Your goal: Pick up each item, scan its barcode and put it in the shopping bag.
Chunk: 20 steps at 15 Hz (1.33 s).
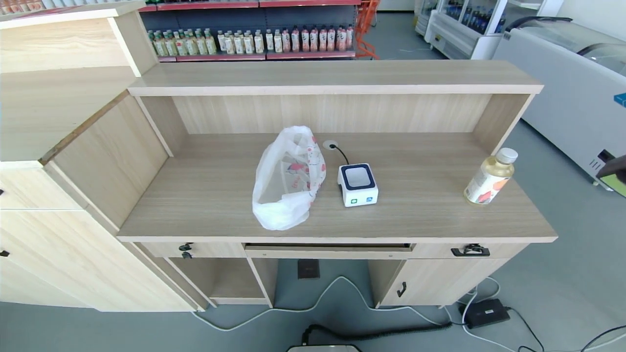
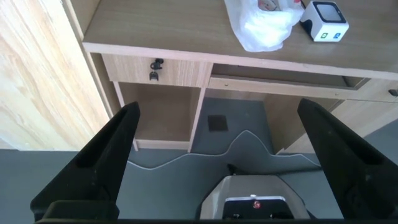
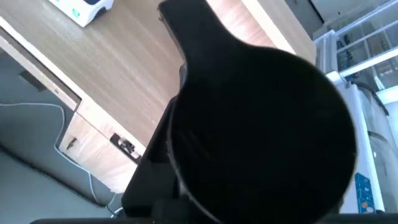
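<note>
Standing upright at the worktop's [image 1: 415,210] right end, the drink bottle [image 1: 490,178] is well apart from the central barcode scanner [image 1: 357,184] and the shopping bag [image 1: 286,178] slumped just left of it, handy for dropping; the left claw [image 2: 219,107] hangs spread wide, while the right claw seems closed on something.

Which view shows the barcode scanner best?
The head view: the whole scanner sits unobstructed on the counter beside the bag. The left wrist view shows it at the top edge; the right wrist view catches just a corner.
</note>
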Tool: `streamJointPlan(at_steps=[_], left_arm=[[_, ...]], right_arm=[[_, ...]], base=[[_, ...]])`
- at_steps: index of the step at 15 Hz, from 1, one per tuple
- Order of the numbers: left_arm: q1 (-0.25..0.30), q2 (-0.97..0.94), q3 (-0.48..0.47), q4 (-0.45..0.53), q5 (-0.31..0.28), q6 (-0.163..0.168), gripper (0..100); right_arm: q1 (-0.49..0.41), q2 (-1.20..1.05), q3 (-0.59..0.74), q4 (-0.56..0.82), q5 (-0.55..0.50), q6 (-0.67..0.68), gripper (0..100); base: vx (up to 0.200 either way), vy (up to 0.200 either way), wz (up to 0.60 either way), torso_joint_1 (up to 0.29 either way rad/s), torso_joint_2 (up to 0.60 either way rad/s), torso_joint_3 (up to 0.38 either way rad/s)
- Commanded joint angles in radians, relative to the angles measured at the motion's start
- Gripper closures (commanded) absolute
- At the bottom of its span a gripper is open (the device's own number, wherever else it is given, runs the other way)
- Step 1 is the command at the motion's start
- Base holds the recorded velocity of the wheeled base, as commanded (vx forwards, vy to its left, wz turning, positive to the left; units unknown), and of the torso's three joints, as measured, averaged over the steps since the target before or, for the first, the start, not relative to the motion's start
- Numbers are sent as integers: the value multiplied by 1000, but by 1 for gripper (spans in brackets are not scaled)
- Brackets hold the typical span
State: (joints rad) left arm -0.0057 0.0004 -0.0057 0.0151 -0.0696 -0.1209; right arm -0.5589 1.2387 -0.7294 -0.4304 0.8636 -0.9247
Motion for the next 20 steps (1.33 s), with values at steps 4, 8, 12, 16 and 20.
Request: streamJointPlan(at_steps=[4, 8, 12, 16, 20], left_arm=[[0, 0, 0, 0, 1, 0, 0], [0, 0, 0, 0, 1, 0, 0], [0, 0, 0, 0, 1, 0, 0], [0, 0, 0, 0, -1, 0, 0], [0, 0, 0, 0, 1, 0, 0]], right_arm=[[183, 311, -347, -14, -49, 374, 100], [281, 493, -478, -24, -49, 768, 100], [355, 599, -478, -100, -124, 1093, 100], [384, 694, -501, -100, -133, 1244, 100], [441, 763, -501, -100, -298, 1178, 100]], base=[[0, 0, 600, 4, 0, 4], [0, 0, 0, 0, 0, 0], [0, 0, 0, 0, 0, 0], [0, 0, 0, 0, 0, 0], [0, 0, 0, 0, 0, 0]])
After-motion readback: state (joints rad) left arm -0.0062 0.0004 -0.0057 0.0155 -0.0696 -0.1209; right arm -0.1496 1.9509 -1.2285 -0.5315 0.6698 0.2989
